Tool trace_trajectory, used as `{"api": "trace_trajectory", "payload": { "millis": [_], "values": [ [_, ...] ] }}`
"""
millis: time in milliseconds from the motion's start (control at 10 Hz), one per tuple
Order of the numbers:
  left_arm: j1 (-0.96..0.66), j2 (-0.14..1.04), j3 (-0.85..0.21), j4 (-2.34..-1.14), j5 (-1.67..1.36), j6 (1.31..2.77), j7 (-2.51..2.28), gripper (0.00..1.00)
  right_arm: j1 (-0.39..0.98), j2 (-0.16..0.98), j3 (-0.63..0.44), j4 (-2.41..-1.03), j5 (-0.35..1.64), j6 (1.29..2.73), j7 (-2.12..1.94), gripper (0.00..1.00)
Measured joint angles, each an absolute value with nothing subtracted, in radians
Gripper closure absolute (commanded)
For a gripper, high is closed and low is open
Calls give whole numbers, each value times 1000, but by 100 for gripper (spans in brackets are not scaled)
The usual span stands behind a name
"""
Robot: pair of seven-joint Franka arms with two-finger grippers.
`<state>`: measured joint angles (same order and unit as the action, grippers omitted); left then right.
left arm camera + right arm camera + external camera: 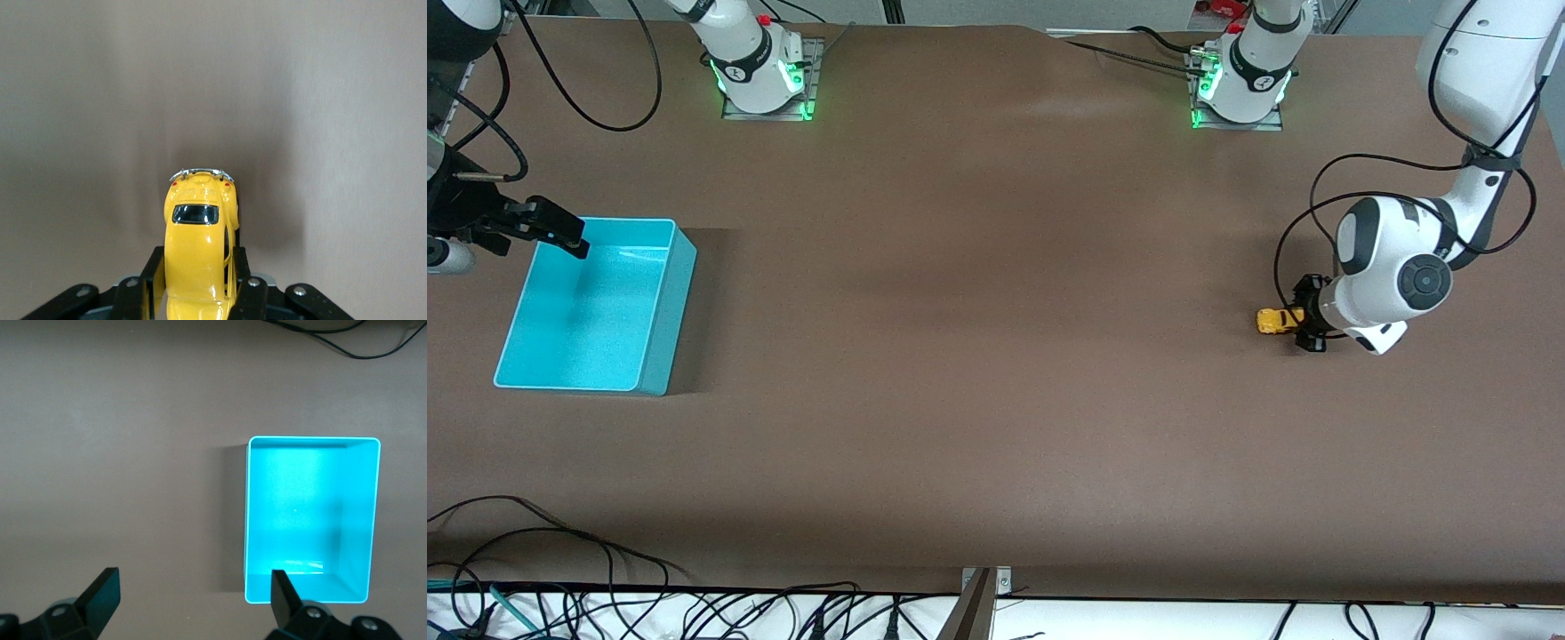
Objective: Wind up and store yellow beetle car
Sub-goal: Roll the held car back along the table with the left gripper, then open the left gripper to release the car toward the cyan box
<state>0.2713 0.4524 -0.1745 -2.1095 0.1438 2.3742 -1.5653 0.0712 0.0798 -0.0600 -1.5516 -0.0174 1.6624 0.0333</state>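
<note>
Nearest the front camera: bare brown table (978, 427), nothing on it in the middle stretch.

Farther up, toward the left arm's end of the table: yellow beetle car (1278, 321) at table level, apparently wheels down. Left gripper (1309, 325) is at the car, jaws pinching its body at one end. Left wrist view confirms it: car (197, 257) sits between the two black fingers (246, 297), roof and dark window facing the camera, chrome bumper pointing away from the gripper.

Toward the right arm's end: turquoise bin (667, 311), open, nothing visible inside. Right gripper (560, 233) hangs over the bin's farther edge, jaws spread wide, holding nothing; this arm waits. Right wrist view shows the bin (360, 587) from above, interior bare.

Step in hand, as judged: the wind-up stage, car gripped against the table, not yet stored. Car and bin are well apart.

Next move calls for: dragging the car along the table with enough downward pressure for the wheels to roll rather than skid, keeping the pinch square so the rounded body does not slip out.
</note>
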Motion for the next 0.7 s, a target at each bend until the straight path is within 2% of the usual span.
{"api": "trace_trajectory", "payload": {
  "millis": [399,698],
  "values": [
    [371,468,-170,-2082,176,2376,-1469,100,71,80,-60,-1552,-17,1662,33,0],
    [385,473,-170,-2077,189,2376,-1463,100,71,80,-60,-1552,-17,1662,33,0]
  ]
}}
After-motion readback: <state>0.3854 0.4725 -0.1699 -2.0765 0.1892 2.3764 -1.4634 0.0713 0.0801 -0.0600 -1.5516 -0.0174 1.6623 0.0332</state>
